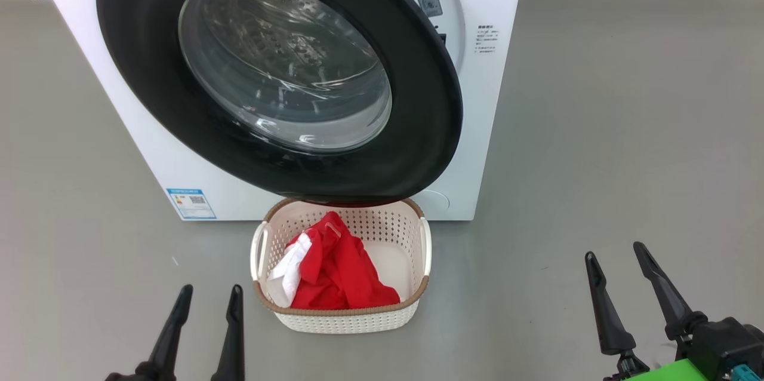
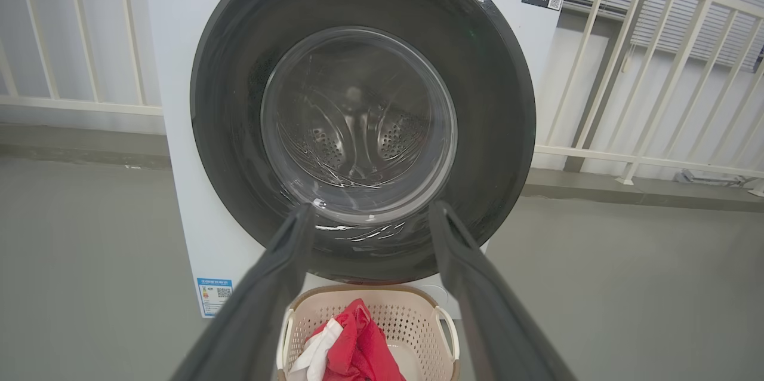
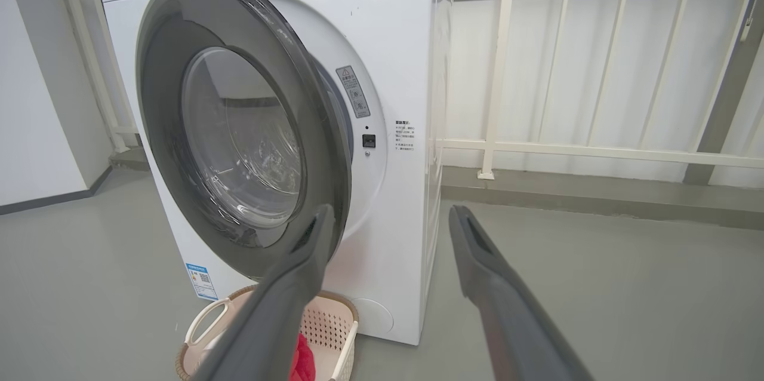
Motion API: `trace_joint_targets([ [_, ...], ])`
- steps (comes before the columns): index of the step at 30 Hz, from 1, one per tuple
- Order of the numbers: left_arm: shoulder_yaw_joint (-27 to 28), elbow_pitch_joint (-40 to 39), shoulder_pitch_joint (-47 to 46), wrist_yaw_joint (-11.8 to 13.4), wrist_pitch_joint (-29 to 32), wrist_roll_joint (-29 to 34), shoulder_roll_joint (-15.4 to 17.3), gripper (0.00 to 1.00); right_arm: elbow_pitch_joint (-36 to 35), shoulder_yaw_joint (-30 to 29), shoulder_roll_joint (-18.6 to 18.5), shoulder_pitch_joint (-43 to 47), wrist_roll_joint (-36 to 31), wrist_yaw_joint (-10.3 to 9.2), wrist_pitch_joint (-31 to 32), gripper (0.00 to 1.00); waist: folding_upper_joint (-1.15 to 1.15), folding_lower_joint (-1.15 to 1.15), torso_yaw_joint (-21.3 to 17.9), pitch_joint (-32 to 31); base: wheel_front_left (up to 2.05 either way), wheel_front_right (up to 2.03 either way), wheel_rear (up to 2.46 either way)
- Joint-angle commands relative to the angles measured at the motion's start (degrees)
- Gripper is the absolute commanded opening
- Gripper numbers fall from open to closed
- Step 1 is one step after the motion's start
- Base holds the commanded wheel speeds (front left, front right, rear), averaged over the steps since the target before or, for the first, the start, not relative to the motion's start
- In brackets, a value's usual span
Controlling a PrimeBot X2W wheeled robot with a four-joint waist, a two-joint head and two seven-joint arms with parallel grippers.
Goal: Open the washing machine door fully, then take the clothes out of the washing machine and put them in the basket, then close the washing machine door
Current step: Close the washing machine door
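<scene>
red clothes (image 1: 334,276) are in the cream perforated basket (image 1: 349,322), so only the ajar glossy black round door (image 1: 418,130) needs shutting. left gripper (image 1: 212,289) and right gripper (image 1: 615,251) both open, empty.

One washing machine (image 1: 480,130), one door (image 1: 280,70), one basket (image 1: 346,321)

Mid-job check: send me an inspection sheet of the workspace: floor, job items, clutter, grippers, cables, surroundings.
Surface: smooth grey floor.
Job's things: washing machine with door partly open, not latched; red and white clothes in the basket, which stands on the floor below the door; no red seen through the glass.
Clutter: nothing seen.
Grippers: left gripper and right gripper low, fingers open, holding nothing.
Cables: nothing seen.
Surroundings: white railing behind the machine.
</scene>
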Motion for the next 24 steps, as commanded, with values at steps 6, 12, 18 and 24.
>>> trace_joint_targets([
  [6, 2.4, -1.3, -1.4, -1.4, -0.4, 1.2, -0.4, 1.0, -1.6, 0.8, -0.8, -0.5, 1.1, 0.35, -0.4, 1.0, 0.0, 0.0, 0.8, 0.3, 0.0, 0.0, 0.0],
  [12, 2.5, -1.7, -1.8, -2.2, -0.4, 2.4, -0.7, 1.0, -1.6, 0.9, -0.8, -0.6, 1.0, 0.35, -0.4, 1.0, 0.0, 0.0, 1.3, 0.5, 0.0, 0.0, 0.0],
  [18, 2.3, -1.7, -2.2, -2.6, -0.4, 3.7, -1.0, 1.0, -1.0, 1.2, -0.8, -1.2, 0.2, 0.35, -0.4, 0.0, 0.0, 0.0, 2.2, 0.8, 0.0, 0.0, 0.0],
  [24, 2.1, -2.9, -3.0, -3.0, -0.4, 3.3, -1.4, 1.0, 1.6, 2.8, -0.8, -3.5, -0.7, 0.35, -0.4, 0.0, 0.0, 0.0, 3.7, 1.8, 0.0, 0.0, 0.0],
])
